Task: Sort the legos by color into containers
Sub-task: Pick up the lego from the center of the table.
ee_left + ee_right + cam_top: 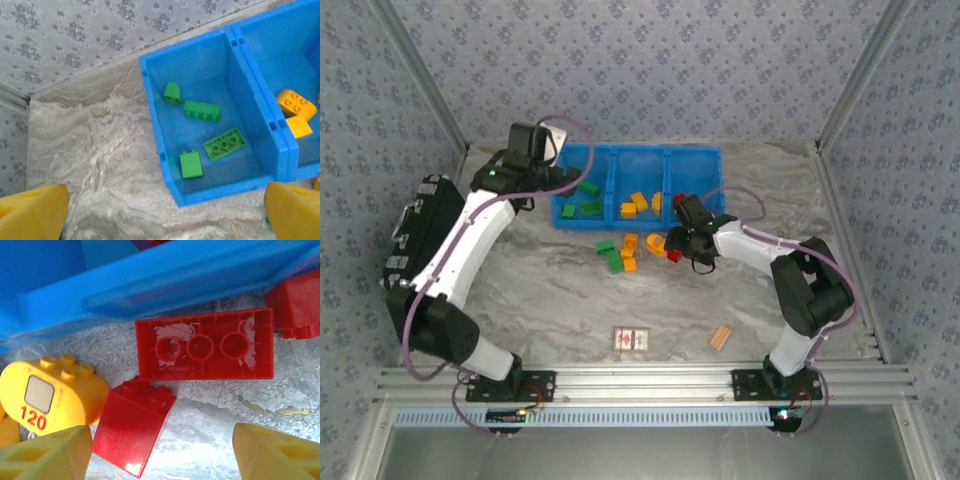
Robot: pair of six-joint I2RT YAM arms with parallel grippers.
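Observation:
The containers are three joined blue bins (640, 153) at the back of the table. My left gripper (556, 158) (164, 216) hangs open over the near left corner of the left bin (155, 115), which holds several green legos (202, 110). The middle bin holds orange legos (296, 103) (638, 203). My right gripper (678, 246) (162, 455) is open, low over red legos on the table beside the bin wall (150, 285). A sloped red brick (130, 425) lies between its fingers, next to the left one. Beyond lie an upturned red brick (205, 350) and a yellow "120" brick (50, 395).
Green (611, 257) and orange (630, 251) legos lie loose on the table in front of the bins. A black case (420, 225) sits at the left under the left arm. A printed card (633, 340) and a wooden block (720, 337) lie near the front edge.

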